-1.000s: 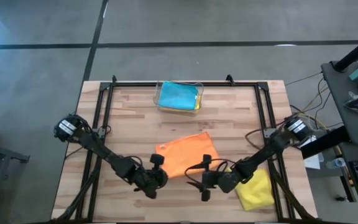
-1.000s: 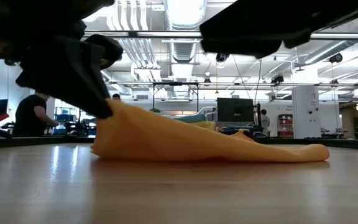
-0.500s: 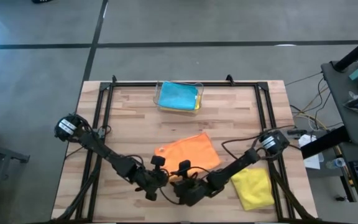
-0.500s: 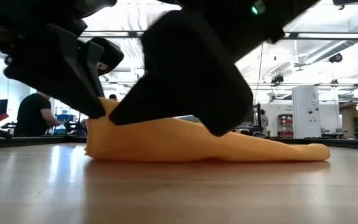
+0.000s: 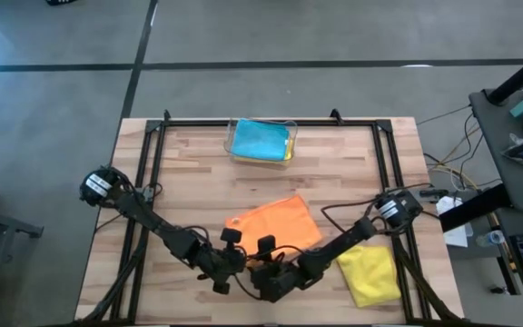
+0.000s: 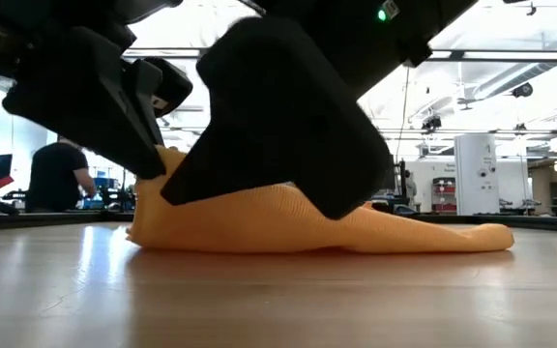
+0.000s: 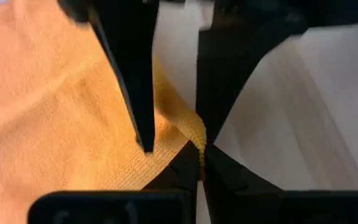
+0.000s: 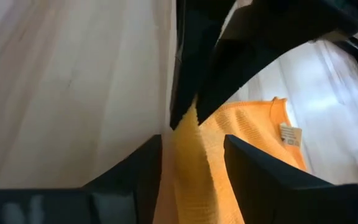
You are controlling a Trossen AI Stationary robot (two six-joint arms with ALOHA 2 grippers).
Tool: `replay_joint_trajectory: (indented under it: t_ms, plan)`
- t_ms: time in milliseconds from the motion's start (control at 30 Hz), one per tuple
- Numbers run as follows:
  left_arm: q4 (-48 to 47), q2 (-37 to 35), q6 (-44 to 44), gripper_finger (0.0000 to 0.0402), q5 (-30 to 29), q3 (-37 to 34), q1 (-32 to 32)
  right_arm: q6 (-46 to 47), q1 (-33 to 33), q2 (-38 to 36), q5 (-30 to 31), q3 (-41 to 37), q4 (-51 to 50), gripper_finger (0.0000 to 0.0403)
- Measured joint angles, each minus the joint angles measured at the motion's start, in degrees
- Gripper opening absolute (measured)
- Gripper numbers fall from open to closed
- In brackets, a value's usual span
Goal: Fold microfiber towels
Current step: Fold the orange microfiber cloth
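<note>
An orange microfiber towel (image 5: 280, 222) lies on the wooden table, mostly flat, with its near corner raised. My left gripper (image 5: 237, 263) is shut on that raised corner. My right gripper (image 5: 256, 272) has come in right beside it, open, with one finger on each side of the raised orange fold (image 8: 188, 162). In the low view the towel peaks at the left (image 6: 167, 164) and slopes down to its flat far part (image 6: 472, 237). A yellow towel (image 5: 375, 272) lies flat at the near right. My left gripper pinches the orange towel's near corner (image 7: 196, 138) between its two fingertips, slanting down from the table's left. The corner is lifted off the table and the rest of the towel lies on the wood. My right gripper's fingers (image 7: 143, 124) flank the same raised fold; whether they touch it I cannot tell.
A clear bin (image 5: 287, 145) holding a light blue towel (image 5: 260, 139) stands at the far middle. Black frame rails (image 5: 152, 163) run along the table's sides. In the low view a person (image 6: 56, 179) shows in the room beyond.
My right gripper has gone from beside the yellow towel toward the table's left along the near edge and has dropped a little, ending right next to my left gripper at the raised orange corner. The orange towel's corner stays lifted.
</note>
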Motion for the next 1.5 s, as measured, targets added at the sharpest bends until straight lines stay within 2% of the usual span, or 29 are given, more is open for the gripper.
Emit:
replay_joint_trajectory:
  t_ms: [233,500,567,733,1000,1267,1433,1500]
  plan:
    - [3.36,-0.08,0.82,0.0000,2.21,0.02,-0.02,-0.03,-0.31,0.49,-2.42,0.00,0.01,0.0123]
    - [3.31,-0.11,2.15,0.0000,2.24,0.02,0.02,-1.82,-0.33,0.49,-4.53,0.00,-0.18,0.0026]
    - [3.29,-0.11,2.87,0.0001,2.23,0.00,0.10,-1.94,-0.33,0.49,-4.93,0.00,-0.23,0.0013]
    - [0.27,-3.09,8.19,0.0038,2.82,0.83,0.13,-0.76,-0.33,0.01,-4.91,-0.02,-0.93,0.0009]
    - [-10.92,-10.78,6.52,0.0123,-2.44,-2.27,-1.00,4.72,0.05,-2.31,-2.97,-0.46,-5.81,0.0009]
    - [-8.93,-9.70,6.71,0.0176,-4.72,-9.17,-3.43,9.52,1.59,-6.30,-0.96,-5.44,-4.13,0.0009]
    - [-6.27,-9.69,13.50,0.0183,-10.95,-10.95,-4.28,10.70,2.20,-9.21,-0.30,-11.07,1.70,0.0008]
    - [-4.11,-8.79,15.93,0.0183,-11.36,-10.95,-4.27,10.72,2.41,-10.60,-0.35,-13.21,5.17,0.0008]
